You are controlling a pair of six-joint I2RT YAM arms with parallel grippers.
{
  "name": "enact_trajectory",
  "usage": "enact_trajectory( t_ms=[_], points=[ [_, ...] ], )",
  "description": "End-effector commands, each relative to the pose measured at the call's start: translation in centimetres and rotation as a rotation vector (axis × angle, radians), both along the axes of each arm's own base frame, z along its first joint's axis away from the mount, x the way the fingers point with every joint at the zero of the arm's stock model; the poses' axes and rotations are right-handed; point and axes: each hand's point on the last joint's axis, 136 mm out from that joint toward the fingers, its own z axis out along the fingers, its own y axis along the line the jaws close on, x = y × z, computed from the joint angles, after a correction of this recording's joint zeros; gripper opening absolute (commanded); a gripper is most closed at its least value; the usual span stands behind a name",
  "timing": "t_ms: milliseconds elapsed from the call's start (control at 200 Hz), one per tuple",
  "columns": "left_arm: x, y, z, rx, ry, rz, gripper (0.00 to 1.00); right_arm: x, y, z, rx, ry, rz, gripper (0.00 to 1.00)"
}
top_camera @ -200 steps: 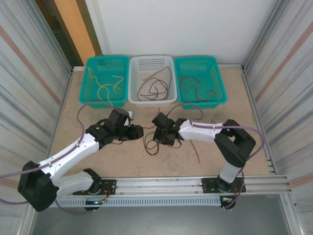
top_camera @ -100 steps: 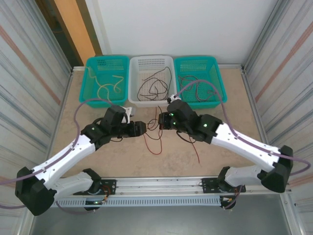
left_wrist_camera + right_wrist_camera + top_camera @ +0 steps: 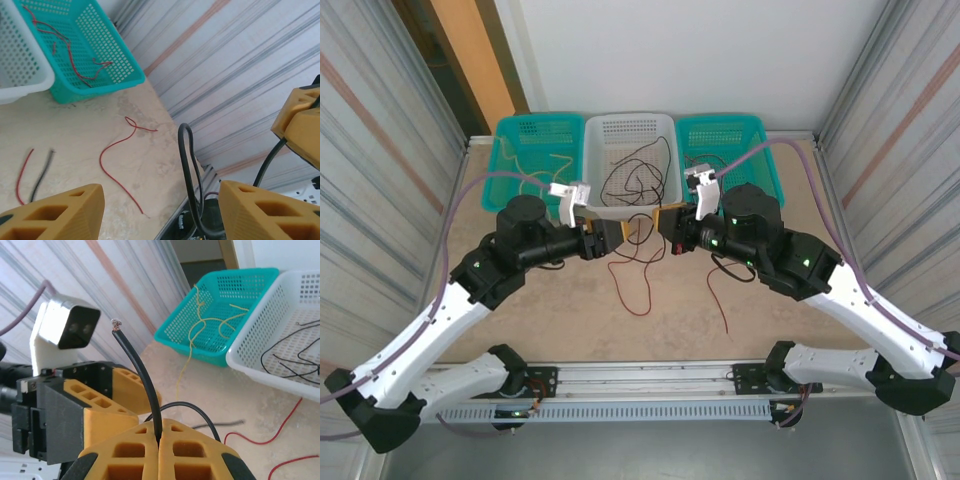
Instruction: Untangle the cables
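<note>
Black cable (image 3: 136,371) is pinched between the pressed-together fingers of the right gripper (image 3: 665,221); left gripper (image 3: 618,235) is spread, both reached inward, tips facing at frame centre.

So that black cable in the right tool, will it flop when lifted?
Likely springy, not limp: the black cable stands up unsupported above the shut right tool. Its longer part arcs, so it may dangle. Probably light, being thin.
</note>
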Motion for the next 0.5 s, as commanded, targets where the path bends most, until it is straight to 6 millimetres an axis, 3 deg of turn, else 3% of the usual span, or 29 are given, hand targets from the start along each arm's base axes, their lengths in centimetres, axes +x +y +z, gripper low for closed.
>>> enact_trajectory(
  t_ms=[0,160,311,496],
  points=[
    [-0.5,-1.0,1.0,-0.043,0.009,-0.052,0.63,-0.8,0.2,0.2,-0.012,-0.032,0.058,0.0],
    [-0.1,-1.6,-0.7,-0.028,0.057,-0.06,0.61,-1.1,0.6,0.5,0.01,-0.032,0.077,0.0],
    [0.2,-2.0,-2.3,-0.009,0.1,-0.061,0.52,-0.5,0.4,0.5,0.014,-0.034,0.046,0.0],
    [1.0,-0.6,-1.7,-0.028,0.074,0.011,0.29,-0.2,0.6,0.5,0.023,-0.018,0.033,0.0]
  ],
)
